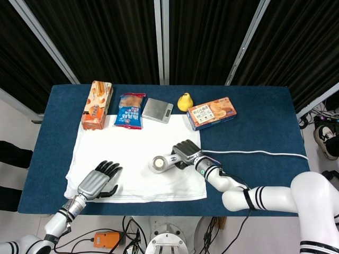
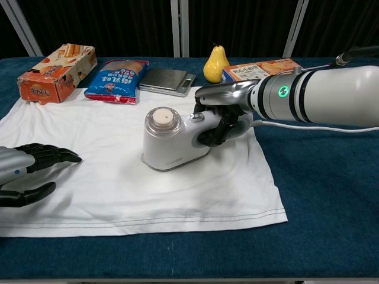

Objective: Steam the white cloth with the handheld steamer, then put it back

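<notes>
While gripped by right hand, steamer on cloth; left fingers seemingly loose, empty.

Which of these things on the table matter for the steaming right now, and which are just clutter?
In the job:
handheld steamer, gripped by right hand
white cloth, with left hand resting on it

Lying about:
orange box
blue packet
scale
pear
biscuit box
</notes>
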{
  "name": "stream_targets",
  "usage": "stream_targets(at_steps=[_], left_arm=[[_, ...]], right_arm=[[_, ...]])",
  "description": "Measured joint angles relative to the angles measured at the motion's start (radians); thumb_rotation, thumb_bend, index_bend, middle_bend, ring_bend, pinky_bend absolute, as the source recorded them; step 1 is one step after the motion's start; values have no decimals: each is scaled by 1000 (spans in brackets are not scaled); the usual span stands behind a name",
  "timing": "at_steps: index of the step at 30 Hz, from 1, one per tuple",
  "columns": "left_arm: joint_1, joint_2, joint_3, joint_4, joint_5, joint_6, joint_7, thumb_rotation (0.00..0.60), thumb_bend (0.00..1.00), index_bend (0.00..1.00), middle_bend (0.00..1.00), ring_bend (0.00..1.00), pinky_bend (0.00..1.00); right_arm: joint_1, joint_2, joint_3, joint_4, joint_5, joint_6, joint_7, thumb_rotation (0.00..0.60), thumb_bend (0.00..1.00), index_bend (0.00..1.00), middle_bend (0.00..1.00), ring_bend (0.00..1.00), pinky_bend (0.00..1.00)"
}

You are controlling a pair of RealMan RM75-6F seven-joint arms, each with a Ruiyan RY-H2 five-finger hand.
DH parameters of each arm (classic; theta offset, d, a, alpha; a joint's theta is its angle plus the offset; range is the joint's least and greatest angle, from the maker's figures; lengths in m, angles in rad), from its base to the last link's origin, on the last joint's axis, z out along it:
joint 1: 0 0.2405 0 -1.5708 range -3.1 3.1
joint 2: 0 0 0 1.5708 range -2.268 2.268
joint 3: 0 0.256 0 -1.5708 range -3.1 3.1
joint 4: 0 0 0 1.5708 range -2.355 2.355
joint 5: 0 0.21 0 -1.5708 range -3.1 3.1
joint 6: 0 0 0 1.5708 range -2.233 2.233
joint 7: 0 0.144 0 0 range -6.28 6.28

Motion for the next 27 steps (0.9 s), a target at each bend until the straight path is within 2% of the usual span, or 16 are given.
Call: stream_targets(at_steps=[6, 10, 15, 20, 23, 27], left_arm=[[2, 0, 1, 0, 1, 4, 1, 67, 386, 64, 35, 0, 0], [3, 3, 1, 0, 2, 8, 1, 67, 386, 64, 35, 0, 0], [7, 14, -1, -11, 6, 22, -9, 70, 386, 64, 35, 0, 0], [16, 41, -6, -35, 13, 52, -58, 69, 386, 64, 36, 0, 0], [28, 68, -13, -51, 15, 88, -93, 69, 386, 64, 35, 0, 0], [50, 104, -26, -67, 1, 126, -117, 69, 386, 64, 36, 0, 0]], right_arm=[[-16, 8, -23, 26, 44, 82, -67, 600, 615, 982, 898, 902, 528], [-44, 56, -23, 17, 65, 92, -58, 600, 615, 982, 898, 902, 529], [-102, 144, -8, -42, 30, 86, 42, 600, 615, 982, 898, 902, 536], [-205, 288, -4, -105, -81, 73, 199, 600, 615, 980, 898, 899, 537], [-268, 355, -16, -112, -137, 52, 275, 600, 615, 960, 898, 872, 530], [-304, 379, -35, -76, -168, -1, 323, 600, 598, 913, 898, 820, 495]])
